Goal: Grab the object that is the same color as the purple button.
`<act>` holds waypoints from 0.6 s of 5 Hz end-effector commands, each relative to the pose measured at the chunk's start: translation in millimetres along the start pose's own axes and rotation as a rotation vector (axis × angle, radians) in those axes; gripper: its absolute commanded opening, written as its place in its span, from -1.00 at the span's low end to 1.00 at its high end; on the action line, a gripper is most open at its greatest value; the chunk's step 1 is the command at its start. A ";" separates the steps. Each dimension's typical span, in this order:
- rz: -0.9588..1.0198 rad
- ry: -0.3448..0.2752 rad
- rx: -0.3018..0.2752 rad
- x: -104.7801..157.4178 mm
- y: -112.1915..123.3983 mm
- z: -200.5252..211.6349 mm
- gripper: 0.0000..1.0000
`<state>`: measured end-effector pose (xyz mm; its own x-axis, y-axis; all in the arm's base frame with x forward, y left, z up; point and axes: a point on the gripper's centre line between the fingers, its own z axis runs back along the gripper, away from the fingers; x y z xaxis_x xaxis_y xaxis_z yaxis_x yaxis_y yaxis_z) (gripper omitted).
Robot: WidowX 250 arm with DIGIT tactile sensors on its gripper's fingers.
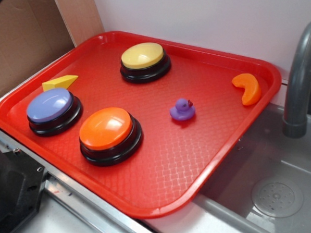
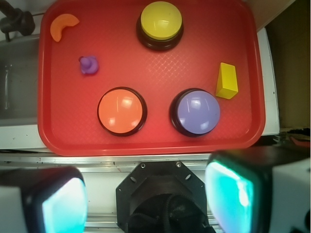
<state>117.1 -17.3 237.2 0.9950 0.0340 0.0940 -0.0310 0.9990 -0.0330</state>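
A tiny purple duck (image 1: 182, 110) (image 2: 89, 65) with a reddish beak sits on the red tray (image 1: 199, 161) (image 2: 160, 143), right of centre in the exterior view. The purple button (image 1: 50, 106) (image 2: 195, 111), lavender dome on a black base, stands at the tray's left. My gripper (image 2: 148, 196) is high above the tray's near edge, seen only in the wrist view. Its two teal-lit pads (image 2: 63, 204) stand wide apart, open, with nothing between them. The duck lies far from the fingers, toward the upper left of the wrist view.
An orange button (image 1: 106, 129) (image 2: 121, 110) and a yellow button (image 1: 143, 57) (image 2: 161, 22) also stand on the tray. A yellow wedge (image 1: 60, 82) (image 2: 227, 80) and an orange crescent (image 1: 248, 88) (image 2: 62, 25) lie near its edges. A grey sink (image 1: 277, 193) with a faucet (image 1: 300, 83) adjoins the tray.
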 end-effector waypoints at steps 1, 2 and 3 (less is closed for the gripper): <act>0.000 0.000 0.000 0.0 0.0 0.0 1.00; -0.075 -0.017 0.007 21.6 -22.5 -14.1 1.00; -0.159 -0.058 -0.043 45.4 -43.5 -36.3 1.00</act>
<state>166.4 -57.4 199.9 0.9878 -0.0888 0.1281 0.0959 0.9941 -0.0506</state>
